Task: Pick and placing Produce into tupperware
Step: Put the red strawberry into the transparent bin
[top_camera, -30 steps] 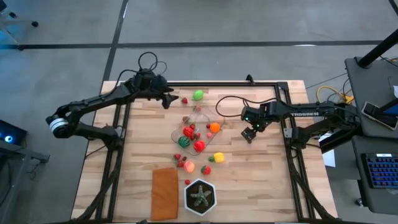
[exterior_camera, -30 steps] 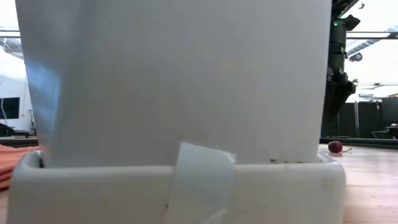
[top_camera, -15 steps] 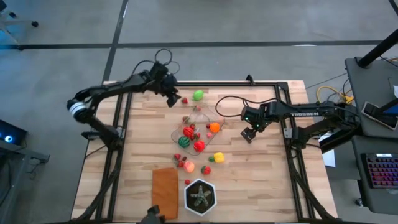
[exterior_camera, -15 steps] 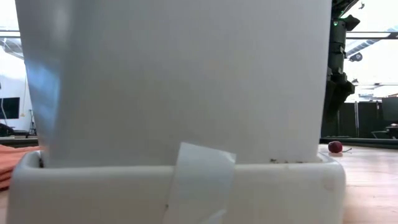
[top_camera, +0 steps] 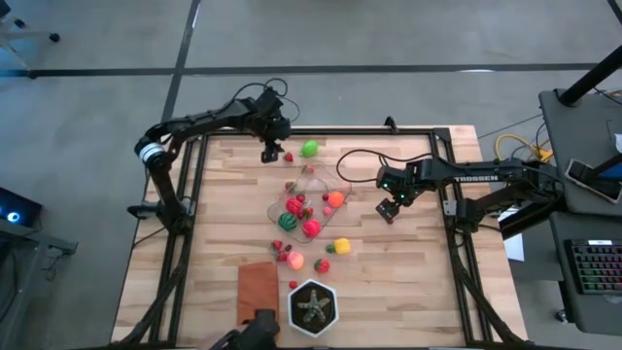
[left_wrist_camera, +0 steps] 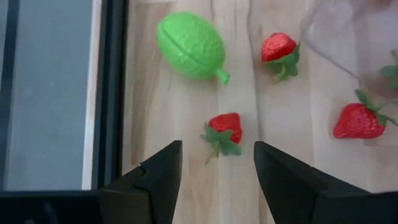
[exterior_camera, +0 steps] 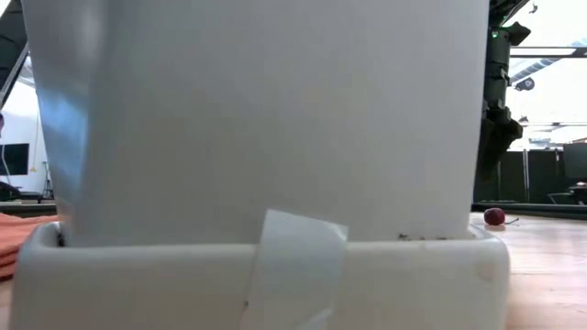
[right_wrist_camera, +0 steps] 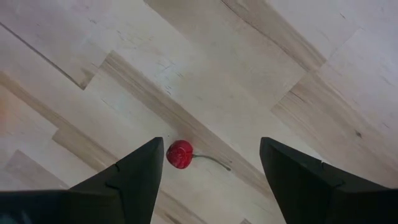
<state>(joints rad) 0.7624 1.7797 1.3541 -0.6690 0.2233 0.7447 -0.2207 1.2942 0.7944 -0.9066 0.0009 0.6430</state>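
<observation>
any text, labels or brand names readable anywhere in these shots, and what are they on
"TROSSEN" in white letters along the right arm, high view.
Keyboard at the right edge of the high view: key legends too small to read.
White container with a tape patch filling the low view: no print on it.
The two wrist views show no text.

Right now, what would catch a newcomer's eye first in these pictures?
The bright toy produce scattered mid-table, some inside the clear tupperware. At the far edge, the left gripper hangs open over a small strawberry beside a green lime, while the right gripper hangs open over a lone cherry.
</observation>
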